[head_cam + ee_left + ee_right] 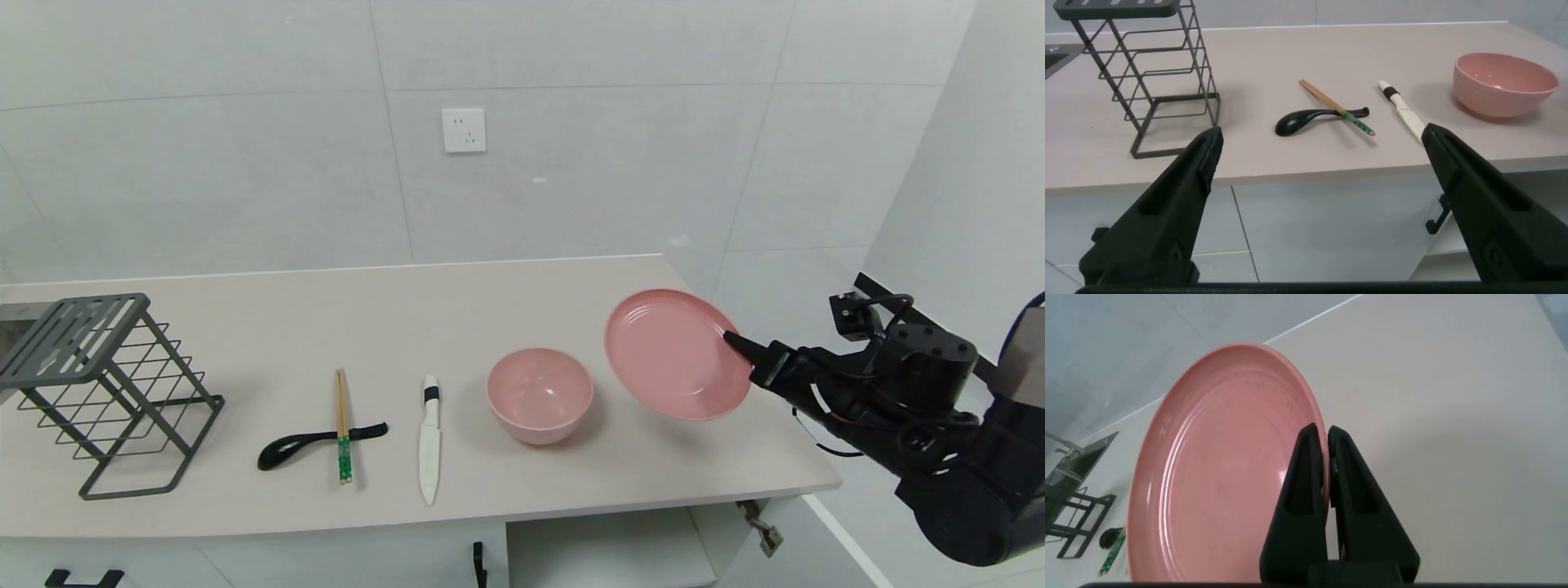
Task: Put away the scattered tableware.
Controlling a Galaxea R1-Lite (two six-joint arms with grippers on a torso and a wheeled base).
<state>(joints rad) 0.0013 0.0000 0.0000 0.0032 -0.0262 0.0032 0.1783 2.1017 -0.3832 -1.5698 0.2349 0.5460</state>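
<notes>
Pink plate [673, 355] rim pinched in right tool [1328, 445], held tilted; left tool [1320, 133] spread wide.

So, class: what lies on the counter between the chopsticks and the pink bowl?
A white knife with a black band, lying apart from both the chopsticks and the pink bowl; the head view shows it.

Kitchen setting, tiled wall [571, 163] with socket [464, 130], pale countertop [408, 318] over white cabinets [343, 563], wire dish rack [98, 384]

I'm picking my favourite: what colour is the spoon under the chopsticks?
The spoon is black, clearest in the left wrist view.
</notes>
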